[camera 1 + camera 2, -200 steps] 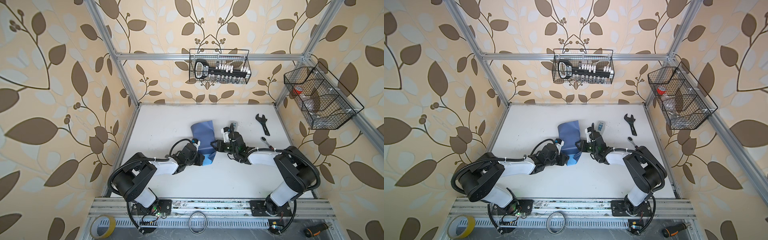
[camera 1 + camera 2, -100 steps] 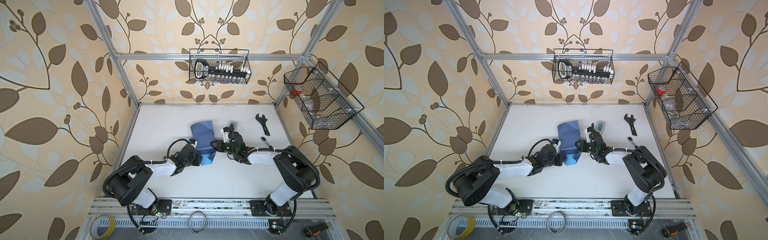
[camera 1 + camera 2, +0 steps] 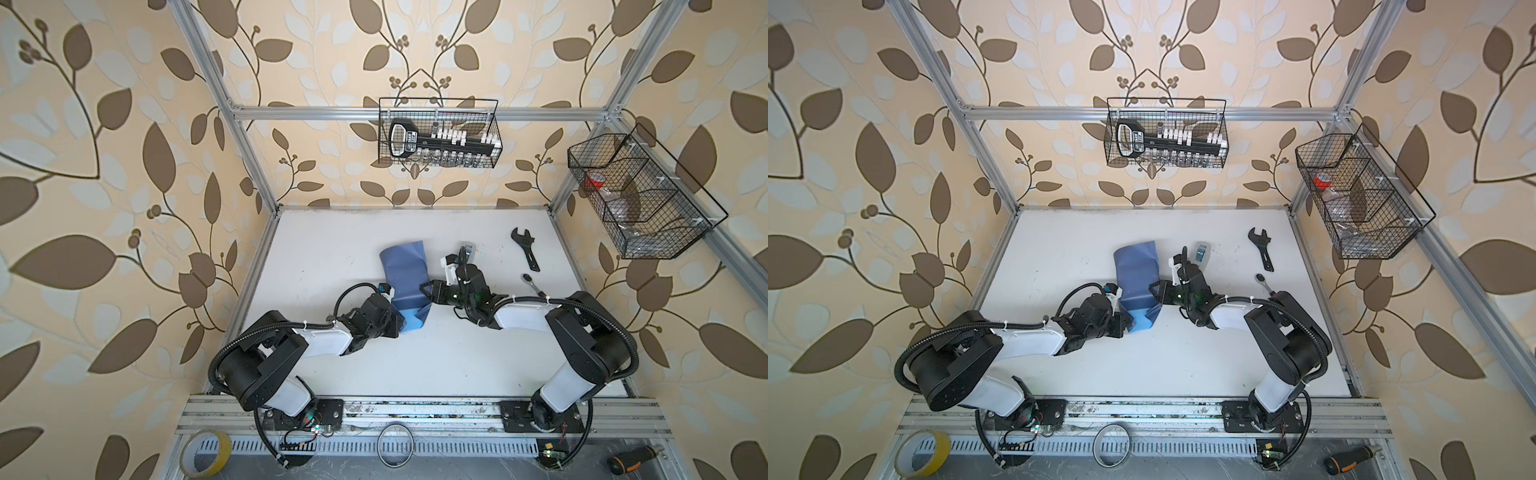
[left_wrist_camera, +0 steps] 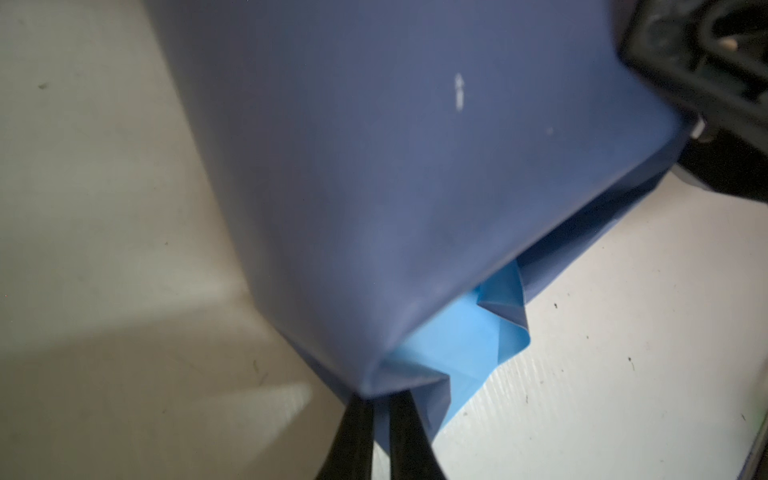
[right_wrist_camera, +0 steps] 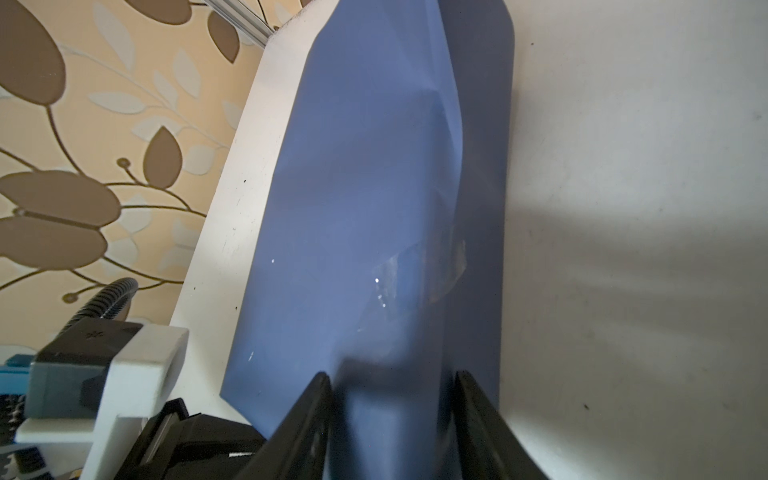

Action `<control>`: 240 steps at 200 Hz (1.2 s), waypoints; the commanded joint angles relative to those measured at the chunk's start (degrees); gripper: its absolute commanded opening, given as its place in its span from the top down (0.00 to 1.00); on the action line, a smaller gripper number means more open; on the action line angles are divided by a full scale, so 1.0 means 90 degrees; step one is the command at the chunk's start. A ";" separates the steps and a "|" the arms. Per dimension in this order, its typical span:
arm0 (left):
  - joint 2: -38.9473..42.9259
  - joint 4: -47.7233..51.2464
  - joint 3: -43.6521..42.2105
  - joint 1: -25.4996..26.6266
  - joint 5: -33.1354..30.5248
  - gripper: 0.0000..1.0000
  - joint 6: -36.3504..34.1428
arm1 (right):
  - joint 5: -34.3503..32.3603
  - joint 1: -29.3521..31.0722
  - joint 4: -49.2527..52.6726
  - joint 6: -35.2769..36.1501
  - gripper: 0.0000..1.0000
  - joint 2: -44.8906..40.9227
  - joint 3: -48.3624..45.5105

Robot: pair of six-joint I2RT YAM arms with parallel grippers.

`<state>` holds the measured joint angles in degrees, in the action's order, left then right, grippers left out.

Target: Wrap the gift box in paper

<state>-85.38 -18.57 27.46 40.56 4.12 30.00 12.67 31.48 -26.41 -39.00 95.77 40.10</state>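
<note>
Left wrist view: pinching the near corner of the paper [image 4: 374, 187] with the left gripper [image 4: 380, 399], jaws almost closed on the dark-blue fold, a light-blue flap poking out beside it. Squeezing the wrapped bulk from the opposite side with the right gripper [image 5: 391, 376], jaws about half apart and touching paper on both sides, box hidden within. Resting as a long blue bundle [image 3: 405, 270] [image 3: 1136, 270] in the middle of the table [image 3: 324, 249] in both top views, with a tape dispenser [image 3: 1201, 251] and a wrench [image 3: 525, 253] farther back.
</note>
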 commanded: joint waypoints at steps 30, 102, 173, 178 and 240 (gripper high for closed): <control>-0.0274 -0.0275 0.0477 0.0043 -0.0085 0.88 -0.0267 | 0.0017 0.0100 0.0169 -0.0021 0.52 0.0189 -0.0054; -0.0602 -0.0353 0.0756 0.0043 -0.0430 0.88 -0.0511 | -0.0001 0.0127 0.0170 -0.0035 0.52 0.0214 -0.0042; -0.0937 -0.0467 0.0806 0.0035 -0.0658 0.87 -0.0570 | -0.0001 0.0148 0.0171 -0.0023 0.52 0.0225 -0.0008; -0.0971 -0.0489 0.0792 0.0040 -0.0661 0.88 -0.0562 | -0.0002 0.0147 0.0182 -0.0023 0.52 0.0228 0.0003; -0.1119 -0.0621 0.0644 0.0035 -0.0842 0.87 -0.0559 | -0.0001 0.0152 0.0250 0.0015 0.52 0.0219 0.0038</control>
<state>-94.15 -23.55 33.06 40.60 -0.54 25.82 12.38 32.14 -27.18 -39.24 96.20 40.14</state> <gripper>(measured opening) 0.131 0.480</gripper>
